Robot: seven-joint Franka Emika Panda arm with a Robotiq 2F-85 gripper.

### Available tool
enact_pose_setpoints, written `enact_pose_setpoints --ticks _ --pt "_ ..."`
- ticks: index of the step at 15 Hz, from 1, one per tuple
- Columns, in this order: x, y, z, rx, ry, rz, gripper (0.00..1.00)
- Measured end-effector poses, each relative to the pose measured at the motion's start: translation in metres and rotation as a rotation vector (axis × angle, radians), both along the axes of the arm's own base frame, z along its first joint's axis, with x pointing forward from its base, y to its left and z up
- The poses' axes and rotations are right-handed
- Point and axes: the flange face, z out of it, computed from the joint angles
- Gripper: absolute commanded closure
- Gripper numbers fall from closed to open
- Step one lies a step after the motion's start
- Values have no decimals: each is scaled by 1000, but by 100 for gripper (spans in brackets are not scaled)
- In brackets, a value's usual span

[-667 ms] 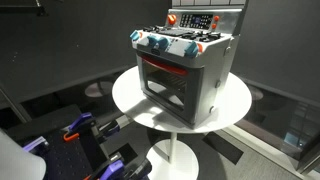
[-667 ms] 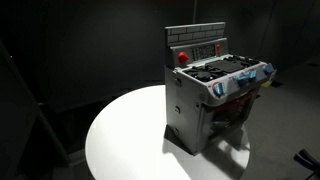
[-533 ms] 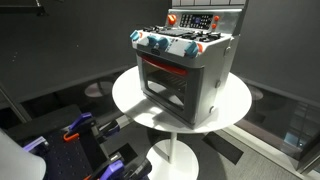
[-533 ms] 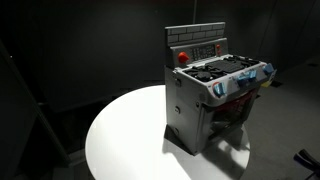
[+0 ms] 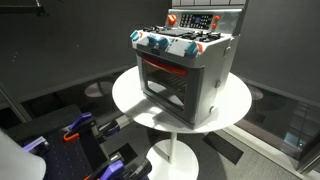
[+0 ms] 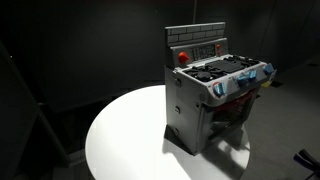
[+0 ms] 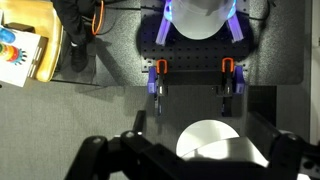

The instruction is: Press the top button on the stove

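The stove (image 5: 185,70) is a small silver-grey toy oven with a red-trimmed glass door and blue and red knobs. It stands on a round white table (image 5: 235,105) in both exterior views (image 6: 215,95). Its raised back panel carries a dark display and a round red button (image 6: 182,57). My gripper (image 7: 205,138) shows only in the wrist view, where its dark fingers are spread wide with nothing between them. It faces down at the floor, and the stove is out of that view. The arm is not seen in either exterior view.
Orange and purple clamps (image 7: 157,75) hold a dark plate with a white dome (image 7: 200,15) on a dark bench. A white disc (image 7: 215,125) lies below the fingers. A yellow tray (image 7: 30,55) sits at upper left. Dark curtains surround the table (image 6: 125,135).
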Motion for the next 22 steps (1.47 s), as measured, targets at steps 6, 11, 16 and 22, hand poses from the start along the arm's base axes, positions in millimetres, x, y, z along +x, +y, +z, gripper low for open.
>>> enact_pose_setpoints --ticks 6,11,16,22 --pt "12 1 14 -1 -73 11 0" --pt "40 0 30 2 -147 19 0" --pt "81 -5 35 11 -195 22 0" --pt "135 -12 31 -9 -261 65 0"
